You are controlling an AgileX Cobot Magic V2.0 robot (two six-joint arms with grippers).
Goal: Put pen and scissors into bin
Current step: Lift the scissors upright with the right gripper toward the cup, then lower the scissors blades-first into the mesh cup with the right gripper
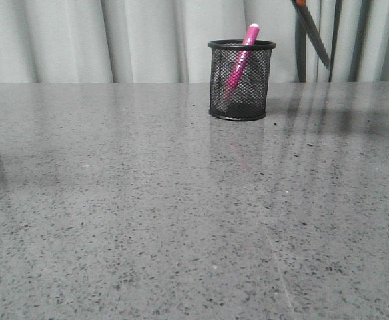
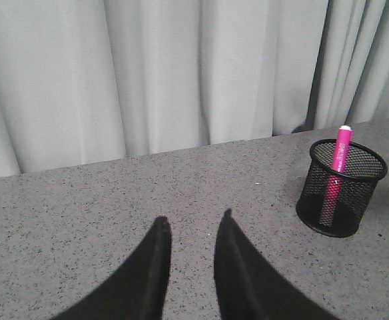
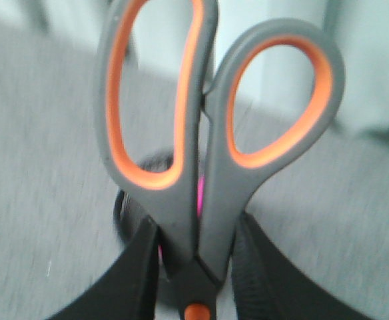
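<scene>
No readable text, labels, brands, numbers or signs in any view. The magenta-pink marker-like pen [image 2: 339,155], right side of the left wrist frame, carries a faint pale strip of print along its barrel, too small to make out. The grey-handled scissors with orange lining [image 3: 208,133], filling the centre of the right wrist frame, show no marking. The black wire-mesh cylindrical bin [image 1: 241,80], upper centre of the front frame, is unmarked too.

Grey speckled stone table [image 1: 148,220], glossy and reflective, pale grey pleated curtain [image 1: 81,40] behind it
</scene>
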